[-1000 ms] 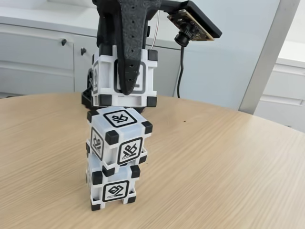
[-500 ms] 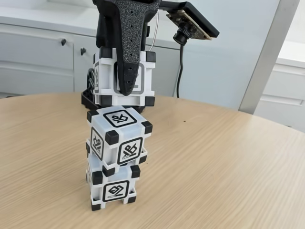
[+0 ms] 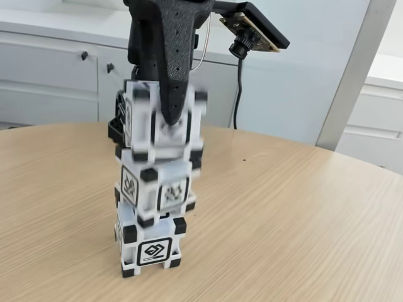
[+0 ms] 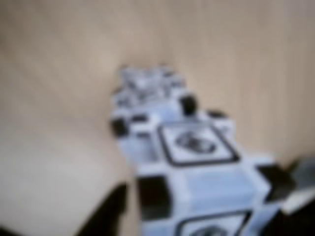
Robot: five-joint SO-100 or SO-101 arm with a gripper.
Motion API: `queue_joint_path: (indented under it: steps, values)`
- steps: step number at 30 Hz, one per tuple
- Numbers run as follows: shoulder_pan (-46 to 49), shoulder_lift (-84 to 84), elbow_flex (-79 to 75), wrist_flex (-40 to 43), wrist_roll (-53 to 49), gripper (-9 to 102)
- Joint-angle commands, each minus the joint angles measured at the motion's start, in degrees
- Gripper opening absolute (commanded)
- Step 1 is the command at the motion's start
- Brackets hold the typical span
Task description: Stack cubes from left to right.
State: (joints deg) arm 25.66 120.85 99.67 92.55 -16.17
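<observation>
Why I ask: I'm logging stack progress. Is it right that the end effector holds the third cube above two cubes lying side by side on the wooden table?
Not quite. The two lower cubes are not side by side: in the fixed view the middle cube sits on the bottom cube, already stacked. The end effector does hold the third cube above them, over the wooden table.

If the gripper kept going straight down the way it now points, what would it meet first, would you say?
The gripper is shut on the top cube, pointing down. Directly beneath is the middle cube of the stack; the held cube would probably press onto it first, if it isn't touching already, since motion blur hides any gap.
</observation>
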Motion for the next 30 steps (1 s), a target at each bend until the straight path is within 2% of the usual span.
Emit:
queue_joint_path:
  steps: [1, 9, 25, 30]
  values:
    - [-0.1, 0.3, -0.3, 0.1, -0.4, 33]
    - [-0.1, 1.3, -1.1, 0.7, 0.5, 34]
    - [-0.1, 1.5, -1.3, 1.0, 1.9, 28]
    - [-0.1, 1.5, -1.3, 0.4, 2.4, 35]
